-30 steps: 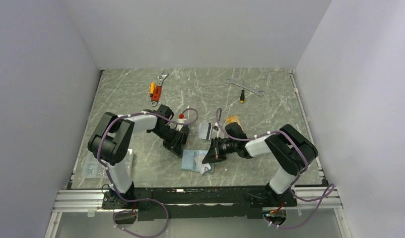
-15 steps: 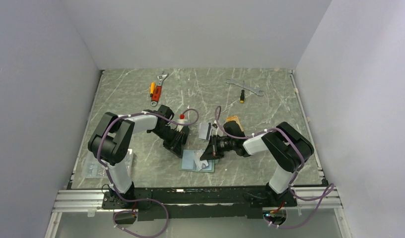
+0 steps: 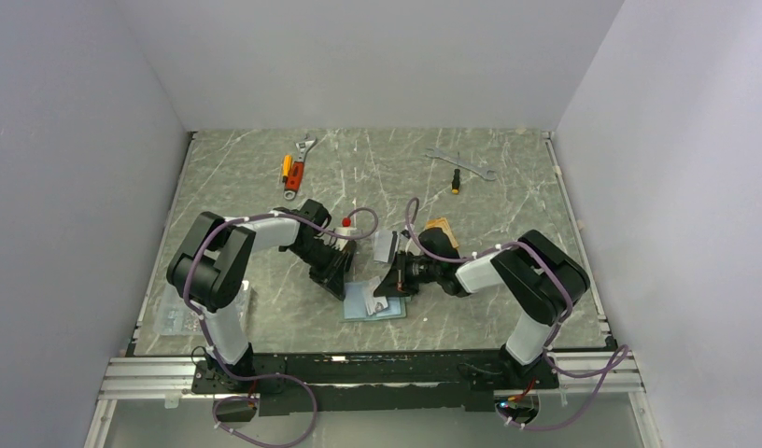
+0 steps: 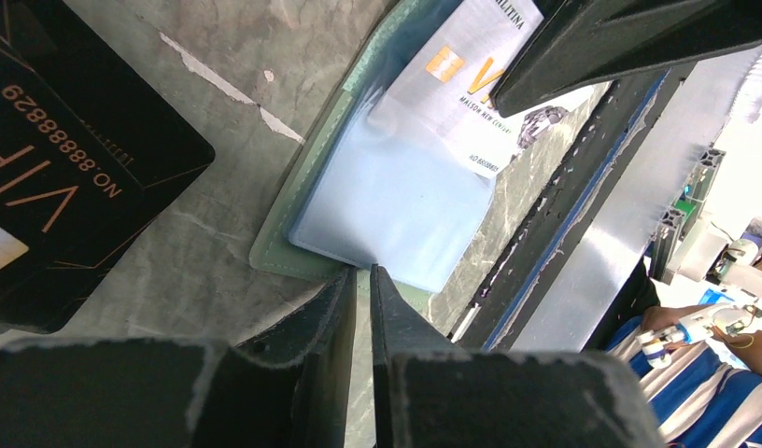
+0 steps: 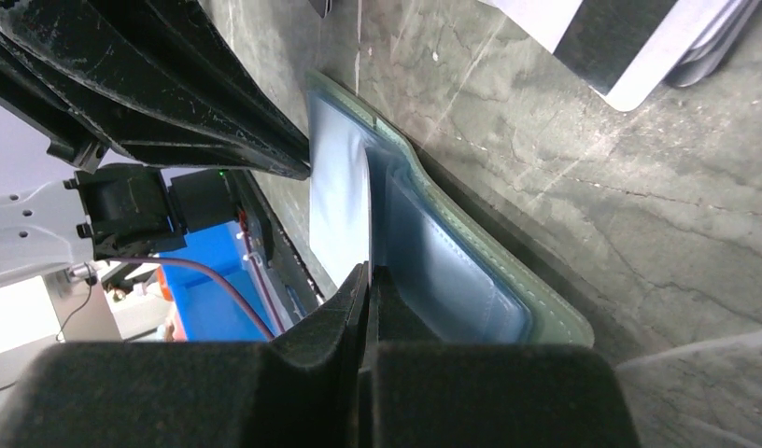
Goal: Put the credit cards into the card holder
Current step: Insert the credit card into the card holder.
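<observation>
- From above, the open card holder [image 3: 358, 306] had the left gripper [image 3: 341, 280] at its left edge, the right gripper [image 3: 381, 294] over its middle, and a silver-grey card [image 3: 385, 245] just behind it.
- Left wrist: the jaws were narrowed to a slit on the holder's green rim. A black card [image 4: 69, 168] lay beside the holder.
- Right wrist: the jaws were clamped on a pale card [image 5: 338, 201], edge-on at the holder's pocket.

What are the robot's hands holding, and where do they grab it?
The right gripper pinches a thin silver-white card by its edge, over the sage-green soft card holder. The left gripper seems to pinch that holder's edge.
</observation>
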{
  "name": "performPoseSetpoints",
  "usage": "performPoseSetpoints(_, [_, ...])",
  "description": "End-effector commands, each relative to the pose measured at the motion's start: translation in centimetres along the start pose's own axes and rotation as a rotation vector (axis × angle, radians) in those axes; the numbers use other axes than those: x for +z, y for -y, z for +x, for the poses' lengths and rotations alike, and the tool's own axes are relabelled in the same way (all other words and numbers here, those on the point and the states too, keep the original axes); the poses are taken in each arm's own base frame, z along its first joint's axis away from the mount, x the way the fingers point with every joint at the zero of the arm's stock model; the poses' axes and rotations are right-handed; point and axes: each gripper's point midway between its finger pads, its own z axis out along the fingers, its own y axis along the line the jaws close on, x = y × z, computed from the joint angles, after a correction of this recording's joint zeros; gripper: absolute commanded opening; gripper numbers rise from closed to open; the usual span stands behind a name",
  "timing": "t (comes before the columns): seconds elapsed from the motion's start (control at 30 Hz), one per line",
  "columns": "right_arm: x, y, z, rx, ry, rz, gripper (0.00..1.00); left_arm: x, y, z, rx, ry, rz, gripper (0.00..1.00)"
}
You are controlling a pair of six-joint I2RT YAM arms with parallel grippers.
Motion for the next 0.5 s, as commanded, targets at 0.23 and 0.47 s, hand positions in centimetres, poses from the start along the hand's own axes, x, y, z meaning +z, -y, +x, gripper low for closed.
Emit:
performPoseSetpoints(0.23, [0.8, 1.3, -0.5, 0.039, 0.103, 0.070, 0.00, 0.1, 1.8, 0.2, 0.059, -0.002, 0.068, 0.16])
performPoseSetpoints(0.47, [0.9, 2.7, 0.2, 0.027, 0.113, 0.142, 0.02, 0.1, 2.2, 0.3, 0.070, -0.003, 0.072, 0.15])
